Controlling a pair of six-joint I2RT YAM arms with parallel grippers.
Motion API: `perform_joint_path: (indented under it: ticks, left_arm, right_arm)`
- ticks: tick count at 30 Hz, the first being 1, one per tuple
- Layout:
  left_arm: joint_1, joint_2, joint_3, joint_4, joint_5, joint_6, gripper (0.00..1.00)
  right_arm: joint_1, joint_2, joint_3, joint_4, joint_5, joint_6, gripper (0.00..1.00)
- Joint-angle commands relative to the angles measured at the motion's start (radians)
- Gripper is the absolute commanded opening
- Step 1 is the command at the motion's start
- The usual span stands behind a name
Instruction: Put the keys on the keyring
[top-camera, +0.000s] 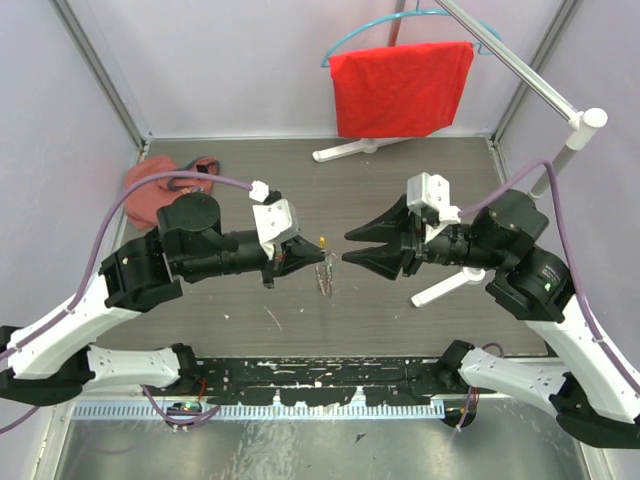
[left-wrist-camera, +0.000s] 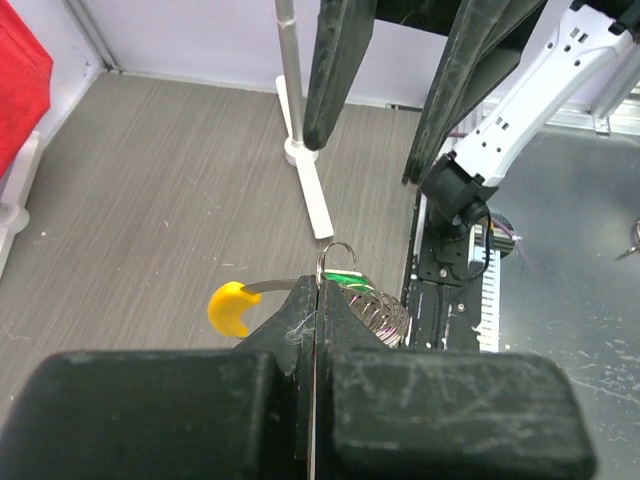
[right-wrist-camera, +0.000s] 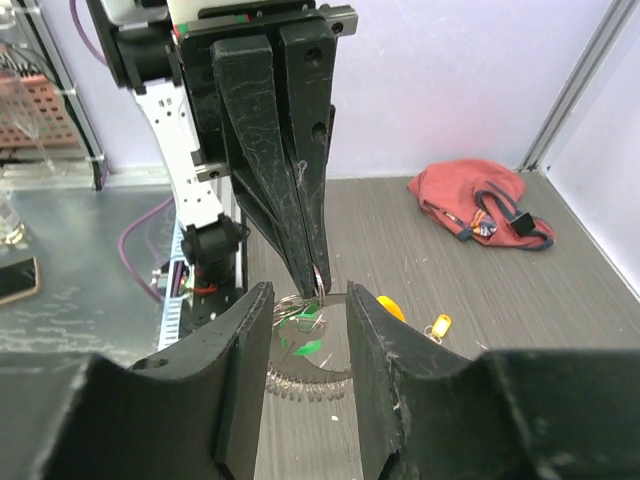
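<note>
No writing, label, brand, number or sign can be read in any view. The small yellow tag (right-wrist-camera: 438, 326) lying on the desk (right-wrist-camera: 560, 300) is too small to show lettering.

right gripper (right-wrist-camera: 310, 298): jaws apart | left gripper (right-wrist-camera: 316, 280): clamped on keyring (right-wrist-camera: 305, 382) | green key (right-wrist-camera: 309, 347): under its tips | pouch (right-wrist-camera: 462, 193): behind, left

Bright, even diffuse light, faint soft shadows on table (top-camera: 240, 320); wrist views soft-focus on nearest fingers (left-wrist-camera: 450, 410).
</note>
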Motion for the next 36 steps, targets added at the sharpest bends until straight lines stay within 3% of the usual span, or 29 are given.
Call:
perform_joint_path:
  ticks: [1, 8, 36]
  left_arm:
    - [-0.002, -0.041, -0.026, 0.100, -0.022, -0.012, 0.00]
    - [-0.002, -0.067, -0.057, 0.162, -0.050, -0.026, 0.00]
    - [-0.002, -0.147, -0.143, 0.306, -0.047, -0.031, 0.00]
  right_arm:
    - [-0.001, -0.048, -0.039, 0.190, 0.059, 0.110, 0.42]
    - [-0.001, -0.077, -0.110, 0.305, 0.066, 0.209, 0.43]
    - [-0.001, -0.060, -0.123, 0.346, 0.065, 0.247, 0.44]
